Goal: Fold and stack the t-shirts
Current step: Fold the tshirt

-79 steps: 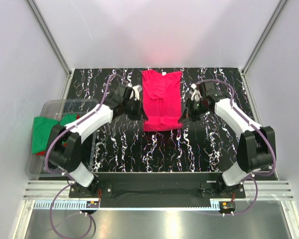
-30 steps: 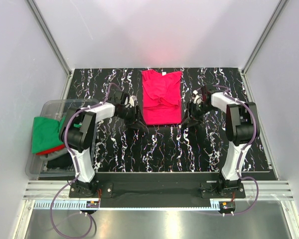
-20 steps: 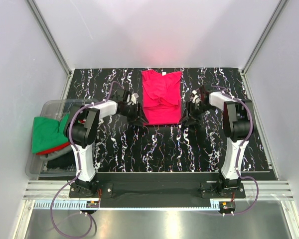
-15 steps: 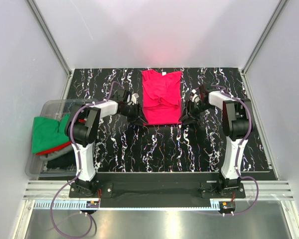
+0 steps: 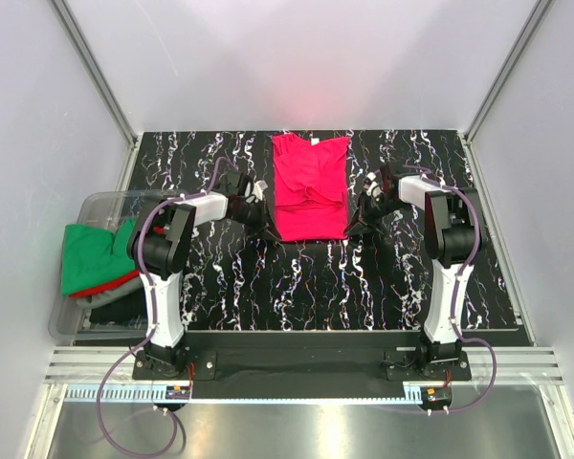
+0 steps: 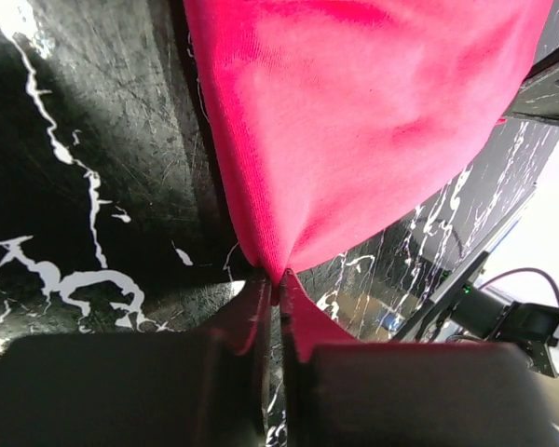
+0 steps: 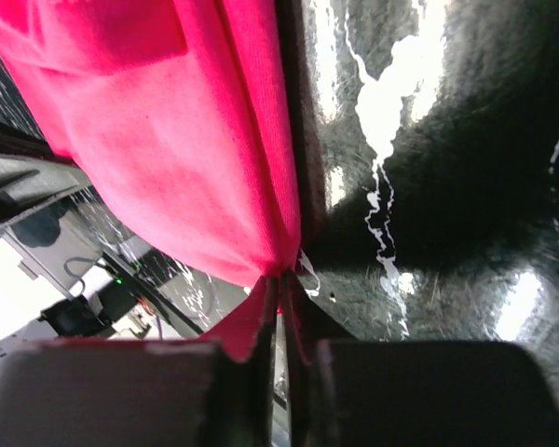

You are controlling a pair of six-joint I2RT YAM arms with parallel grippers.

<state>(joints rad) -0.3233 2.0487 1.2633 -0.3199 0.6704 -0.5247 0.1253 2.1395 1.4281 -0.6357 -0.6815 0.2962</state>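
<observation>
Status: my left pincer (image 6: 272,279) is clamped shut on a pinch of the crimson short-sleeved cloth t-shirt (image 5: 311,191), fingers almost meeting with only fabric between them. My right pincer (image 7: 284,279) does the same on the opposite side edge. Both grips sit toward the shirt's near end, close to the hem.

Shirt lies toward the far side of the black white-veined marble-pattern worktop (image 5: 297,287), already narrowed to a strip. Long axis runs straight away from my bases: collar far, hem nearest me. It sits between the two pincers, right of the left one and left of the right one. Both arms are about equally near, so I read this as a two-arm move. Likely next step: carry the hem end along that axis toward the collar, both sides level, or the fold skews.

Clear plastic bin (image 5: 96,206) sits at the worktop's left edge, well apart from the shirt. In it:
- a green cloth t-shirt (image 5: 81,253) on top, spilling over the left rim
- a red cloth t-shirt (image 5: 110,284) showing under it
- a dark cloth t-shirt (image 5: 115,306) at the near end

All look folded. Left arm is nearer the bin.
</observation>
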